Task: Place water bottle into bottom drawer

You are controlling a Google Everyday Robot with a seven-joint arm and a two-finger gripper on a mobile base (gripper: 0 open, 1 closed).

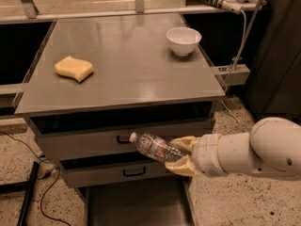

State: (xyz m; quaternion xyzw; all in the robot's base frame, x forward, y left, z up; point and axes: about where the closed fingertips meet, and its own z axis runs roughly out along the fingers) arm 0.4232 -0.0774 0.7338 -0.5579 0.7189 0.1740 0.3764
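Observation:
The water bottle [153, 147], clear and ridged with a white cap and a pale label, lies tilted in the air with its cap pointing up and left. My gripper [180, 155] is shut on the bottle's base end, its yellowish fingers [184, 141] above and below it. The bottle hangs in front of the two grey drawer fronts and above the bottom drawer [136, 204], a pulled-out grey flat-floored tray at the bottom of the camera view.
A grey cabinet top [127, 65] holds a yellow sponge [74, 68] at the left and a white bowl [183, 40] at the back right. Two drawer fronts with black handles [134, 172] sit above the open drawer. Cables [28, 192] lie on the floor at left.

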